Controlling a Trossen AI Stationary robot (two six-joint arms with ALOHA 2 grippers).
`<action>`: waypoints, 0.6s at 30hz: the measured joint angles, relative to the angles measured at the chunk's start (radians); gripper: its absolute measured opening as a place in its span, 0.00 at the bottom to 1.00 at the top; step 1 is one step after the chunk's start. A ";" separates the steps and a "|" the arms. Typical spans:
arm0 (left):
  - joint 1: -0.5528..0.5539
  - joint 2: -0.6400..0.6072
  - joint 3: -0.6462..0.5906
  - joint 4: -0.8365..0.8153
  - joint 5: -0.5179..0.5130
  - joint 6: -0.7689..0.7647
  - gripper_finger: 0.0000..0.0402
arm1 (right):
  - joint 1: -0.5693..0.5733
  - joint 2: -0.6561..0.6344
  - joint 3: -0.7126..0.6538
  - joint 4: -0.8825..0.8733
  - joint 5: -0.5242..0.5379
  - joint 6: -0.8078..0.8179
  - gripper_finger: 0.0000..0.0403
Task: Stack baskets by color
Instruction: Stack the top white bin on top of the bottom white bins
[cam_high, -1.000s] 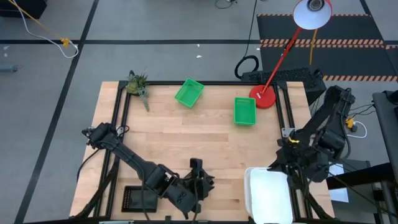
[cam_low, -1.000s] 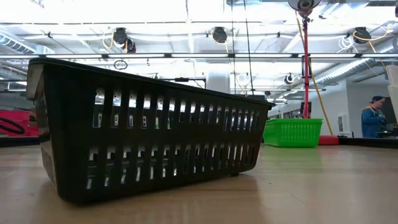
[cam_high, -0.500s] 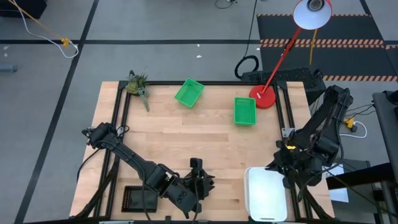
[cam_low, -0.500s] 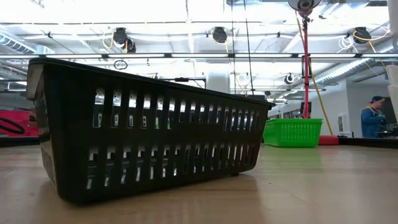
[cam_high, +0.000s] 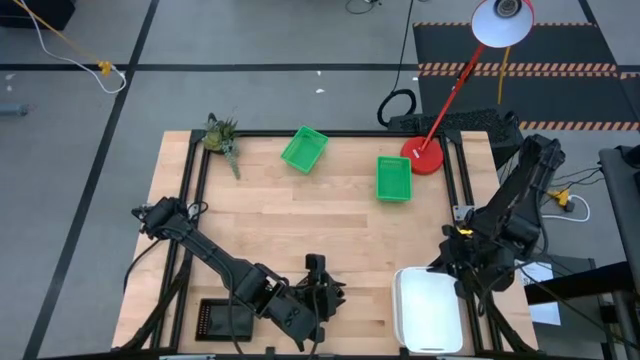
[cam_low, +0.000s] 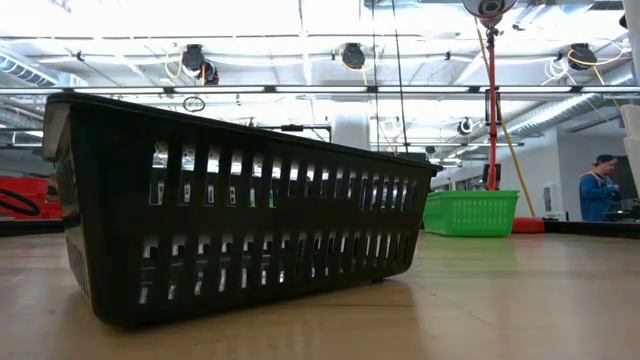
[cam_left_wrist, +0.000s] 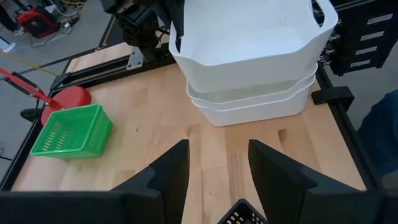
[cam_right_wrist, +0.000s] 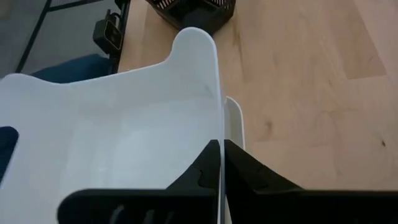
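At the table's near right, my right gripper (cam_right_wrist: 221, 162) is shut on the top white basket (cam_left_wrist: 249, 37). That basket sits partway into two nested white baskets (cam_left_wrist: 249, 106). Two green baskets (cam_high: 303, 148) (cam_high: 393, 178) rest on their bottoms at the far side. A black basket (cam_high: 215, 320) stands at the near left, and the low view shows one (cam_low: 240, 210) close up. My left gripper (cam_left_wrist: 219, 149) hangs open above the near middle, facing the white stack. A black basket's corner (cam_left_wrist: 239, 214) shows low between its fingers. Whether they touch it, I cannot tell. My right gripper pinches the top white basket's wall at the rim (cam_right_wrist: 219, 134), at the basket's far end. One finger is inside the basket and one outside. The fingers slant down from the far right. The basket's bottom sits in the white basket below (cam_right_wrist: 235, 124), with its rim standing well above that one.
A red lamp base (cam_high: 424, 157) stands at the far right next to one green basket. A small plant (cam_high: 222, 135) lies at the far left corner. Black frame rails (cam_high: 195, 200) run along the table's edges. A person (cam_low: 598, 190) stands in the room beyond.
My right gripper has gone down with the white basket, lowering it into the white stack. It has stayed shut. My left gripper has kept still.
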 joint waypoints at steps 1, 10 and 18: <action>0.000 0.000 0.000 0.000 0.000 -0.003 0.41 | 0.000 -0.007 -0.013 0.009 -0.001 0.000 0.01; 0.000 0.000 0.000 0.000 0.000 -0.020 0.41 | -0.001 -0.039 -0.112 0.098 -0.028 0.004 0.01; 0.000 0.000 0.000 -0.001 0.000 -0.021 0.41 | -0.001 -0.039 -0.167 0.127 -0.052 0.019 0.01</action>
